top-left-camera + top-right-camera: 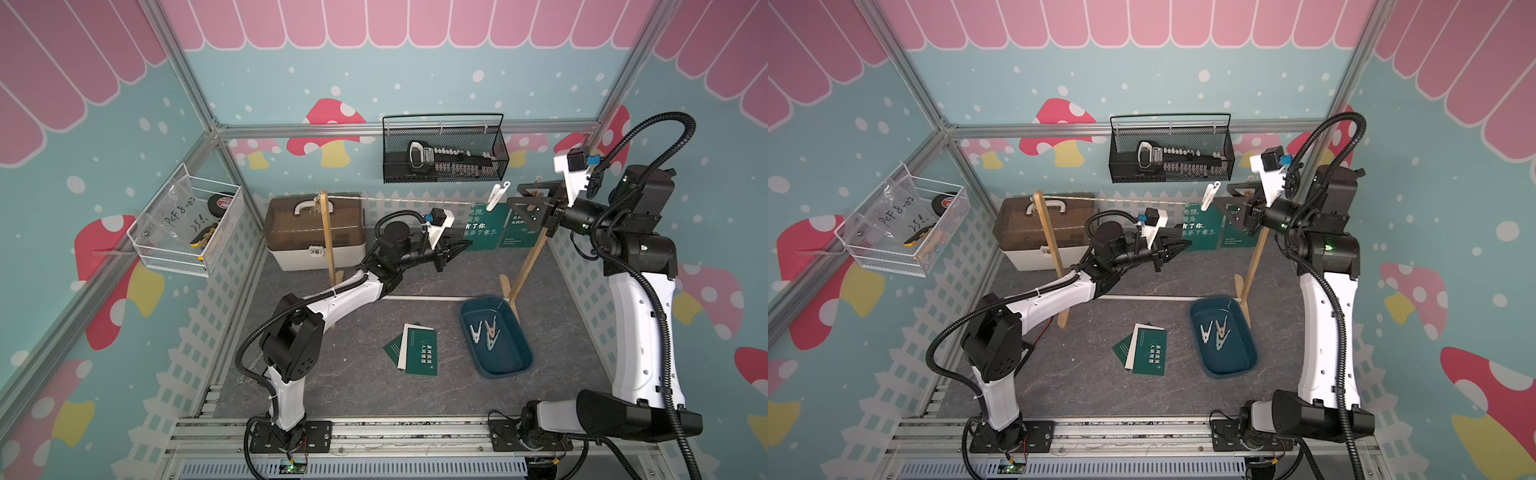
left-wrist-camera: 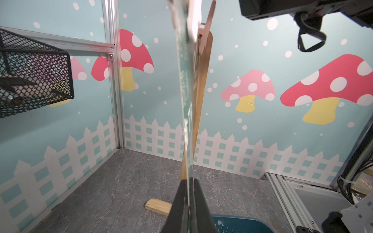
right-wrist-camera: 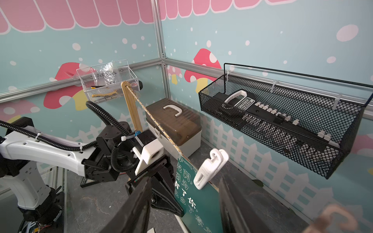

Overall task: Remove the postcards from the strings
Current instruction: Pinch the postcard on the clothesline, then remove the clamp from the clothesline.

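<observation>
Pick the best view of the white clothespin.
Right wrist view: the clothespin is close and sharp, clipping a green card to the string. Both top views show it small; the left wrist view doesn't show it clearly.

Surface: I see a grey marbled tabletop [image 1: 353, 390].
Far side: a brown-lidded toolbox [image 1: 316, 232] stands on it.
Middle: loose postcards [image 1: 415, 351] lie stacked, a green one on top.
Right: teal basin [image 1: 505, 359], just beside a wooden foot [image 1: 506, 286].

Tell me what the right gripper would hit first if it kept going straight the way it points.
Probably the white plastic clothespin clipping the dark green postcard to the thin beige cord: it lies just ahead of the open right gripper. Depth is unclear.
</observation>
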Action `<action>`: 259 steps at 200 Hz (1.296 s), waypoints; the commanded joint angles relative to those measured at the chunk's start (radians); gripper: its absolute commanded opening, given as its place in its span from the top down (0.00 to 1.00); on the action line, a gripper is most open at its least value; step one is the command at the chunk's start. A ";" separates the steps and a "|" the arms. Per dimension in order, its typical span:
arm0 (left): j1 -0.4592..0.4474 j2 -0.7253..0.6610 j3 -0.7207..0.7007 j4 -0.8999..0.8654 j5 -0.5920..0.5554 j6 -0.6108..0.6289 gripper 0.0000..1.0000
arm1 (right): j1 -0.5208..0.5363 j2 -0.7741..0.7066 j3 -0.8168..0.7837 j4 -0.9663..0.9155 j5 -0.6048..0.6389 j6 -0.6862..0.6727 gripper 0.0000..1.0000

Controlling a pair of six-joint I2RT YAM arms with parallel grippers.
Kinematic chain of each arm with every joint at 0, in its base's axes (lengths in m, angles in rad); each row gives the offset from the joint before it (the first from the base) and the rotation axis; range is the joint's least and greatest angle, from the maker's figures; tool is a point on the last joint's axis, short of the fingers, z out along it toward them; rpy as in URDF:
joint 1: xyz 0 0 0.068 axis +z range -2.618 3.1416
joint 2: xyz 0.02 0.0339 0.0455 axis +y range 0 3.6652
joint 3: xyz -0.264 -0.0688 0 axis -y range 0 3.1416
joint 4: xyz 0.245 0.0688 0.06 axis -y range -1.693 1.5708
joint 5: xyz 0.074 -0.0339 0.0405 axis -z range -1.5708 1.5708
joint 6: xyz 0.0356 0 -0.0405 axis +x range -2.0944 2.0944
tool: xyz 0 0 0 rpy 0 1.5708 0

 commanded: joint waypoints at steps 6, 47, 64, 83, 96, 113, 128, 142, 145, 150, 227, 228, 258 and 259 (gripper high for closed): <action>0.000 0.016 0.038 0.006 0.061 -0.029 0.97 | -0.005 -0.021 -0.028 0.042 -0.017 0.009 0.46; 0.000 0.005 0.049 -0.016 0.091 -0.021 1.00 | -0.006 -0.019 -0.055 0.097 -0.013 0.052 0.45; 0.000 0.001 0.046 -0.019 0.097 -0.020 1.00 | -0.005 -0.007 -0.054 0.133 -0.020 0.082 0.44; -0.001 0.002 0.047 -0.020 0.101 -0.020 1.00 | -0.004 0.007 -0.056 0.193 -0.041 0.140 0.42; 0.000 0.005 0.048 -0.018 0.098 -0.021 1.00 | -0.002 0.019 -0.055 0.223 -0.071 0.176 0.40; -0.001 0.005 0.052 -0.012 0.098 -0.023 1.00 | 0.007 0.028 -0.047 0.218 -0.063 0.193 0.39; 0.001 0.005 0.054 -0.006 0.100 -0.021 1.00 | 0.015 0.025 -0.052 0.206 -0.037 0.181 0.37; 0.002 0.005 0.055 0.000 0.109 -0.018 1.00 | 0.018 0.031 -0.053 0.206 -0.035 0.184 0.36; 0.004 0.006 0.054 0.003 0.111 -0.019 1.00 | 0.021 0.033 -0.051 0.205 -0.035 0.184 0.36; 0.004 0.007 0.053 0.008 0.118 -0.021 1.00 | 0.022 0.037 -0.049 0.202 -0.034 0.184 0.35; 0.048 0.030 0.039 0.172 0.210 -0.150 1.00 | 0.071 0.088 0.009 0.128 0.022 0.168 0.33; 0.049 0.030 0.039 0.177 0.212 -0.153 1.00 | 0.071 0.088 0.009 0.128 0.022 0.168 0.33; 0.066 0.055 0.052 0.267 0.245 -0.241 1.00 | 0.095 0.113 0.032 0.097 0.054 0.158 0.32; 0.066 0.056 0.054 0.267 0.246 -0.242 1.00 | 0.096 0.113 0.033 0.097 0.055 0.158 0.32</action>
